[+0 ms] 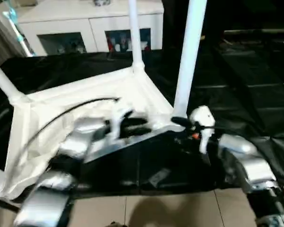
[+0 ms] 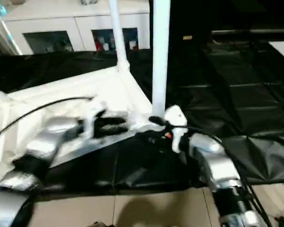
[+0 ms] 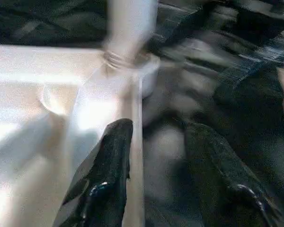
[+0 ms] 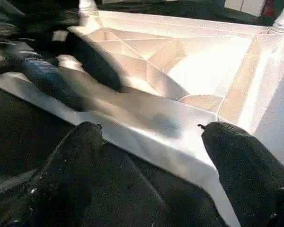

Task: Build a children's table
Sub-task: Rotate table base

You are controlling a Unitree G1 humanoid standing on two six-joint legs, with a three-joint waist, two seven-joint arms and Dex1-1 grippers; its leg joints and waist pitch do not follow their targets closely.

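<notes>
The children's table lies upside down on the black-covered work table (image 1: 255,94). Its white top (image 1: 61,109) faces me with its ribbed underside (image 4: 189,61). Four white legs stand in corner sockets: one at the far left (image 1: 2,78), one at the back (image 1: 135,33), one at the near right (image 1: 189,56), one at the near left. My left gripper (image 3: 165,179) is open at the top's near rim (image 3: 135,165); the rim runs beside one finger (image 3: 109,175). My right gripper (image 4: 151,137) is open at the near right corner, by that leg's base, its fingers astride the corner edge.
A white cabinet with glass doors (image 1: 90,23) stands behind the work table. Tiled floor (image 1: 180,208) shows below the table's front edge. A black cable (image 1: 61,116) arcs over my left forearm across the top.
</notes>
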